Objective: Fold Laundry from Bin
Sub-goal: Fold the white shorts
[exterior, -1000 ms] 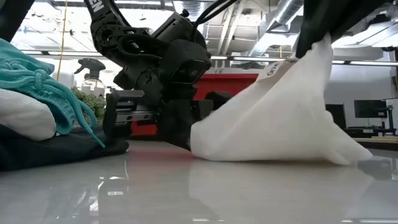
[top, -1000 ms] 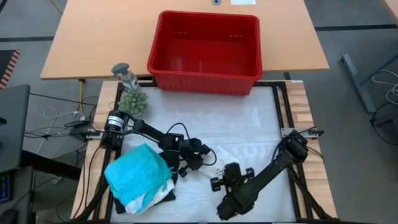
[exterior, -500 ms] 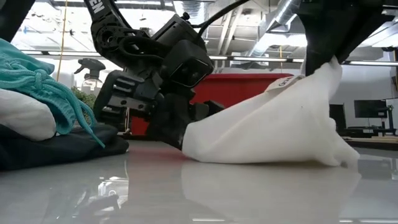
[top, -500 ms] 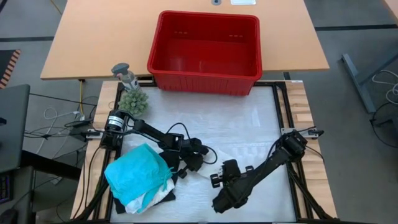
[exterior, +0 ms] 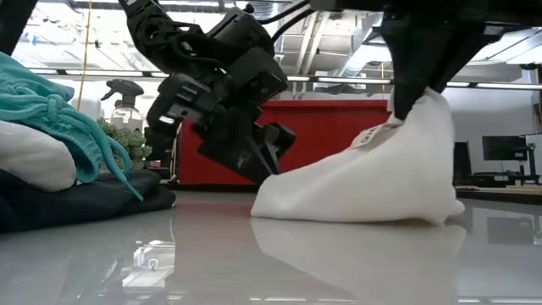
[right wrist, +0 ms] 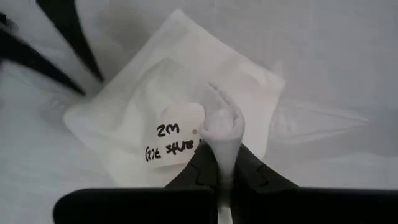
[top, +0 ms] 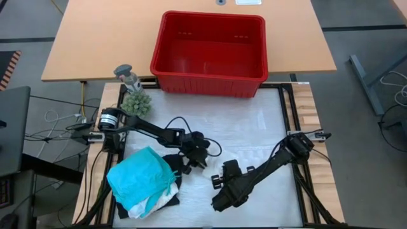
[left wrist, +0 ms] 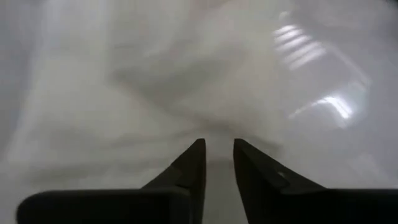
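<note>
Overhead, the empty red slotted plastic bin (top: 210, 54) is seen at the table's far edge, and a pile of teal, white and black folded cloths (top: 143, 183) lies near the left corner; the white garment itself is hardly told from the pale tabletop here. At table level, the white garment (exterior: 373, 182) is shown pinched at its peak under the right gripper (exterior: 412, 102), with the left gripper (exterior: 275, 140) raised just beside its low edge. Through the left wrist camera, narrowly parted fingers (left wrist: 189, 168) holding nothing are seen. Through the right, fingers (right wrist: 202, 171) are closed on a fold beside a handwritten tag (right wrist: 177, 140).
</note>
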